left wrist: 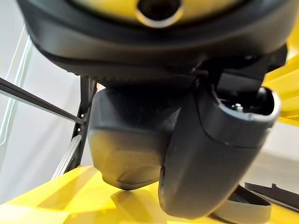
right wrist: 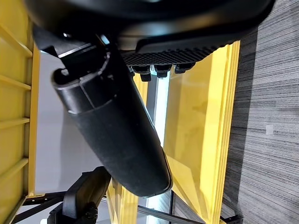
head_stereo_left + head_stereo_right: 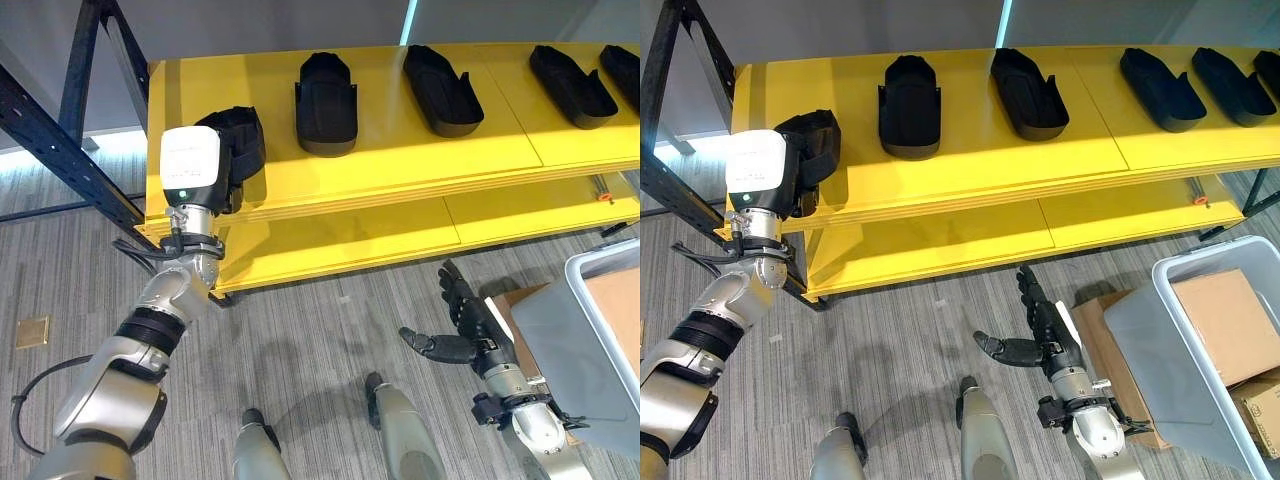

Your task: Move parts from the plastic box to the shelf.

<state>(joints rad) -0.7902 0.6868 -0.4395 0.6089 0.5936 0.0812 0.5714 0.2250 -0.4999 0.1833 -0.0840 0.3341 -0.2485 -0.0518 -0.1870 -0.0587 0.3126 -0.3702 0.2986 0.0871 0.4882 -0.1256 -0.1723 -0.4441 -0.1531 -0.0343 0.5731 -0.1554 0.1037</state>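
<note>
Left hand (image 3: pixel 225 165) grasping black moulded plastic part (image 3: pixel 240 135), setting it on yellow shelf (image 3: pixel 420 150) beside others; right hand (image 3: pixel 1045 335) released, idle.

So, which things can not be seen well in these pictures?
- Left hand: in the eye views its wrist housing covers it; in the left wrist view the thumb lies against a black part at the shelf edge, fingers hidden, so the grip is unclear.
- Box: cut off by the frame edge; its wall hides whether parts remain beside the cardboard.
- Rightmost part: cut off by the edge.
</note>
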